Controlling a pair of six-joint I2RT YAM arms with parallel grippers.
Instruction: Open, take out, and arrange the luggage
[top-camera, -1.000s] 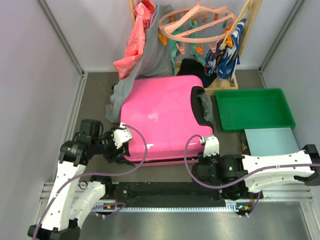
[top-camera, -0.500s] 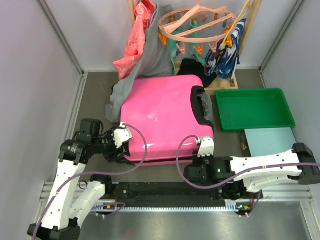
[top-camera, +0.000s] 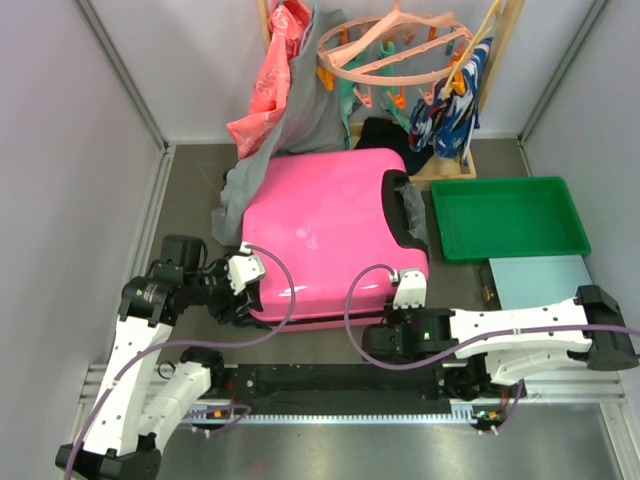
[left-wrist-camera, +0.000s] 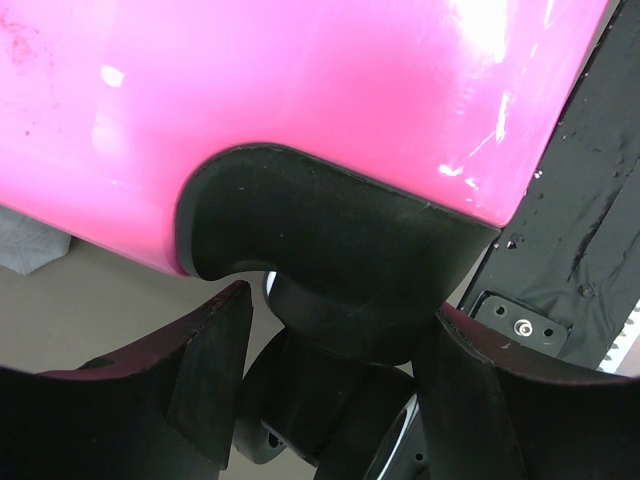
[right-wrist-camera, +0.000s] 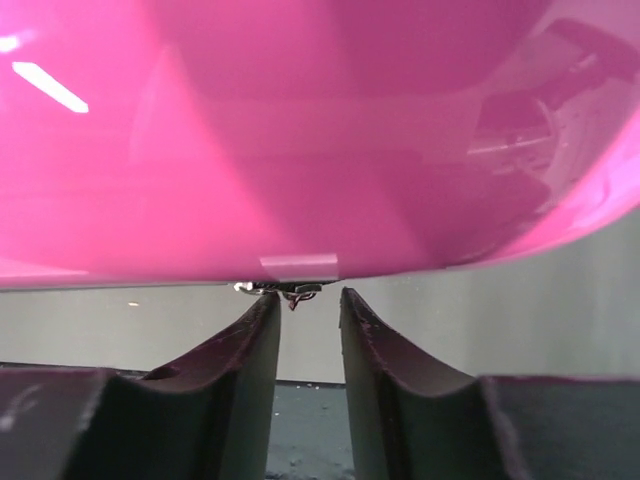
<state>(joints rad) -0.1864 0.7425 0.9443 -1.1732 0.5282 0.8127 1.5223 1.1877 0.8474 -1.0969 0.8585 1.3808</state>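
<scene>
The hot-pink luggage (top-camera: 330, 230) lies flat and closed in the middle of the table, its black handle to the right. My left gripper (top-camera: 236, 302) is at its near-left corner. In the left wrist view the pink shell (left-wrist-camera: 300, 90) fills the top, and my left gripper (left-wrist-camera: 340, 305) is shut around the black wheel (left-wrist-camera: 330, 400) under the corner housing. My right gripper (top-camera: 390, 322) is at the near edge. In the right wrist view it (right-wrist-camera: 308, 296) is open with a narrow gap just under the shell (right-wrist-camera: 300, 130). A small zipper pull (right-wrist-camera: 298, 292) hangs by the left fingertip.
A green tray (top-camera: 508, 217) and a pale teal flat box (top-camera: 540, 282) lie right of the luggage. Behind it stand a wooden rack with hanging clothes (top-camera: 285, 90) and a round peg hanger (top-camera: 390, 45). Grey cloth (top-camera: 240, 190) droops onto the far-left corner. A black rail (top-camera: 340, 385) runs along the near edge.
My right arm has slid left along the luggage's near edge and its fingers have drawn closer together. The left arm and the luggage have not moved.
</scene>
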